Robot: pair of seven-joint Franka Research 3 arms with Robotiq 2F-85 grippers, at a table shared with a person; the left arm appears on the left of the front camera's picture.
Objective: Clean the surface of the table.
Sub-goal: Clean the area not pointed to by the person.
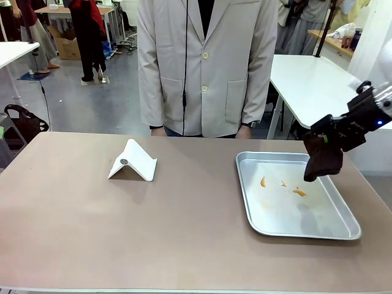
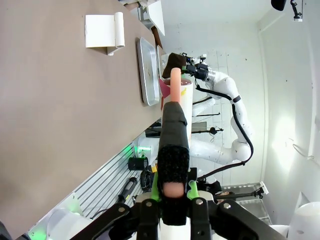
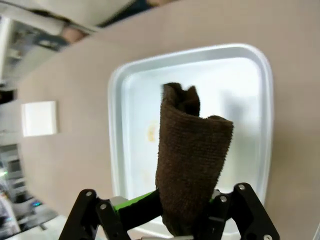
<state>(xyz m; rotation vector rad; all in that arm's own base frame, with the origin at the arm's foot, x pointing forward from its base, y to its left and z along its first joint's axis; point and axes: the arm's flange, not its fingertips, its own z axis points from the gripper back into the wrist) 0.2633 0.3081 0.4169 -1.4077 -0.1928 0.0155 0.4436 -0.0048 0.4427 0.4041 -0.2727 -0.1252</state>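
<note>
1. The table (image 1: 122, 233) is big and brown. The metal tray (image 1: 306, 214) sits on its right part, close to the robot's right arm.
2. Some small orange bits (image 1: 299, 192) lie inside the tray, near its middle.
3. The right gripper (image 1: 323, 139) hangs in the air over the tray's far right corner. Its jaws pinch a brown cloth (image 1: 323, 160).
4. The cloth hangs down over the tray. It looks like it is not touching the tray, but I cannot be sure.
5. From the right wrist camera, the cloth (image 3: 192, 155) sticks up from between the jaws of the right gripper (image 3: 185, 212), with the tray (image 3: 120, 150) under it.
6. A white folded stand (image 1: 133, 160) sits on the table, well apart from the tray, on the tray's left.
7. The left gripper (image 2: 172, 200) is well apart from the tray (image 2: 147, 70). Its jaws squeeze a long stick (image 2: 173, 130) that is peach-coloured with black wrapping.
8. A person (image 1: 208, 61) in a pale jacket stands at the far side of the table, behind the tray and a little to its left.
</note>
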